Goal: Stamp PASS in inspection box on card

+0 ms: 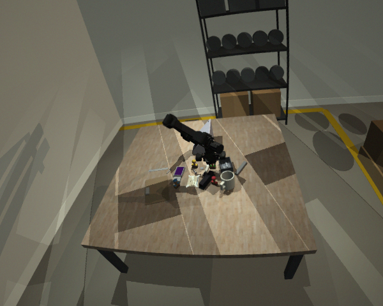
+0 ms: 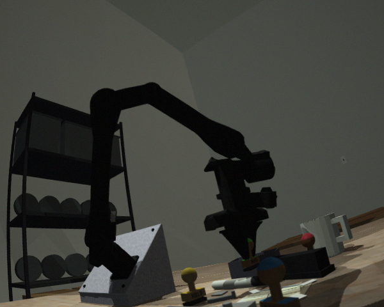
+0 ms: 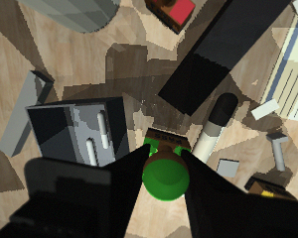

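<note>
My gripper is shut on the green-knobbed PASS stamp. The stamp hangs roughly upright, a little above the bench, its lettered edge showing in the wrist view. The cream card lies flat, cut off at the right edge of the wrist view; its inspection box cannot be made out. A small case with a purple top, apparently the ink pad, lies left of the card in the top view. Underneath the stamp, its face is hidden.
A black block, white marker and open dark box stand nearby. Red, yellow and blue stamps and a mug surround them.
</note>
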`<state>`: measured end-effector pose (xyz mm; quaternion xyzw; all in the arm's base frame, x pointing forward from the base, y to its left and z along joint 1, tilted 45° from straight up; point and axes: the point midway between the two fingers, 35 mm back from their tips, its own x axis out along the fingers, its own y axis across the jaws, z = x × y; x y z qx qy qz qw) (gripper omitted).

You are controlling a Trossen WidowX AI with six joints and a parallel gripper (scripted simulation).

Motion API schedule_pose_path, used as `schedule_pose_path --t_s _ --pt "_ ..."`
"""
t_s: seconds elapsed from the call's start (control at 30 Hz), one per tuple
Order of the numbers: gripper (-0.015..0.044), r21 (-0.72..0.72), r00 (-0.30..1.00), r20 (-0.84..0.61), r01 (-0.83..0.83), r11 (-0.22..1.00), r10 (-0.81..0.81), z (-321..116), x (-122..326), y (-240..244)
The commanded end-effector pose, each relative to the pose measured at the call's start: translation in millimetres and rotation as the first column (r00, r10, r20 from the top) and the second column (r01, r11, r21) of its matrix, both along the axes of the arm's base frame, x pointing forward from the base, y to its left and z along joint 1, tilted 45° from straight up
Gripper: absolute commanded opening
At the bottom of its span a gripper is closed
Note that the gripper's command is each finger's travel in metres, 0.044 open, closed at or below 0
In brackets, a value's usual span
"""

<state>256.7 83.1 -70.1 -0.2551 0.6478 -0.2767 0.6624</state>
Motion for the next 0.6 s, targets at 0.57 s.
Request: schedule_pose_path --t_s 0.57 --pt "0.0000 0.003 1.000 0.000 0.003 1.000 -0.003 7.5 -0.1 7.8"
